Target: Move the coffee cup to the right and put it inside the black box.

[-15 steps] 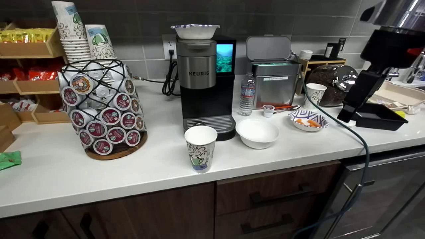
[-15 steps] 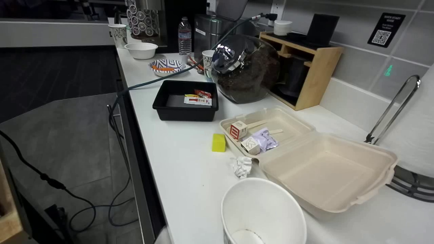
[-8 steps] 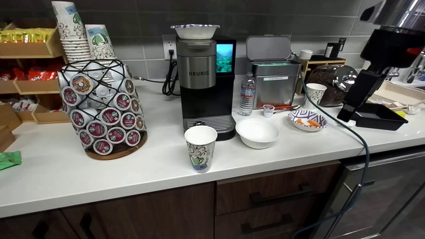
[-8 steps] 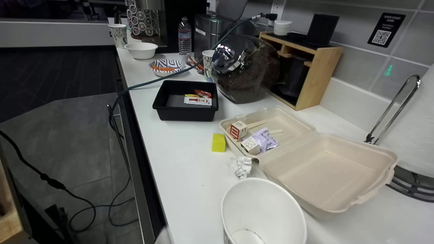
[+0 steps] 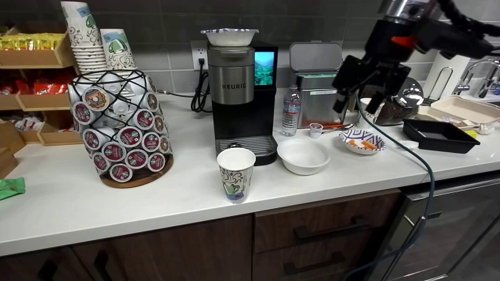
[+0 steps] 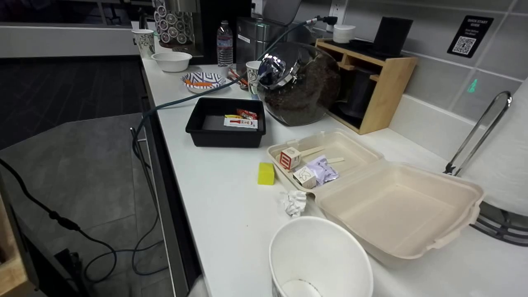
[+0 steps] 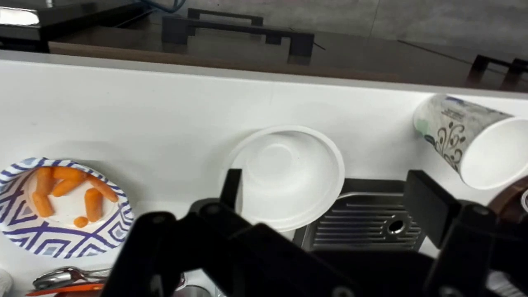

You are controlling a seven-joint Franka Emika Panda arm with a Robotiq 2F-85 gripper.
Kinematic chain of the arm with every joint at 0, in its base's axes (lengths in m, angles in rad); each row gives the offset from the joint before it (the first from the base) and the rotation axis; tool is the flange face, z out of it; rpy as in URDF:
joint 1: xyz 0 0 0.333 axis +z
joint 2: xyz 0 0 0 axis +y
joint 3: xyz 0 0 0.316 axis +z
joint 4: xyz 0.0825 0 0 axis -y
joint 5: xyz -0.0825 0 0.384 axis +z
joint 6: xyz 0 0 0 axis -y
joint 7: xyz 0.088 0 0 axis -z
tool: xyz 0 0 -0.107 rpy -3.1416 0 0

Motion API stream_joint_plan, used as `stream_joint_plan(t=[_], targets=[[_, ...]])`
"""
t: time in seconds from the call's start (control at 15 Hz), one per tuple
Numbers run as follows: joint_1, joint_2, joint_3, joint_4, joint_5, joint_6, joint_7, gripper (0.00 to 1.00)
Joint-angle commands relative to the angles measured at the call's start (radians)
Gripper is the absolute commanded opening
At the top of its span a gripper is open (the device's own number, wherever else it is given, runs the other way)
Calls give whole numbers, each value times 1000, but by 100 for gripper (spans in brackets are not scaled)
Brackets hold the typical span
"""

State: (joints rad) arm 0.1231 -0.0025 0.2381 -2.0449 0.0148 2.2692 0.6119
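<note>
The coffee cup [image 5: 236, 179], white with a swirl print, stands upright on the counter in front of the coffee machine. It also shows at the far end of the counter in an exterior view [image 6: 145, 44] and at the right of the wrist view [image 7: 458, 128]. The black box [image 5: 445, 145] sits further right; it also shows in an exterior view [image 6: 225, 139], with several condiment packets inside. My gripper [image 5: 357, 107] is open and empty, high above the counter between cup and box. In the wrist view its fingers [image 7: 328, 181] are wide apart, with the cup beyond the right one.
A white bowl [image 5: 303, 158] and a patterned plate of carrots [image 5: 363, 142] stand between cup and box. The coffee machine [image 5: 234, 86], water bottle [image 5: 290, 113] and another cup [image 5: 365, 107] are behind. A cable [image 5: 410, 150] hangs over the counter edge near the plate.
My arm has swung left in an exterior view, from over the black box to above the plate. It has turned, so both fingers now show. Cup and box have not moved.
</note>
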Motion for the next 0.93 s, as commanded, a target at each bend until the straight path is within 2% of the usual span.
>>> stream_joint_plan(t=[0.0, 0.07, 0.2, 0.4, 0.67, 0.87], targets=[[43, 175, -17, 206, 20, 14, 67, 100], [43, 95, -30, 110, 8, 6, 36, 100], [56, 153, -37, 180, 13, 8, 43, 100], [68, 192, -39, 219, 0, 16, 51, 100], [114, 302, -21, 344, 68, 26, 47, 100], [150, 387, -36, 431, 82, 30, 69, 100]])
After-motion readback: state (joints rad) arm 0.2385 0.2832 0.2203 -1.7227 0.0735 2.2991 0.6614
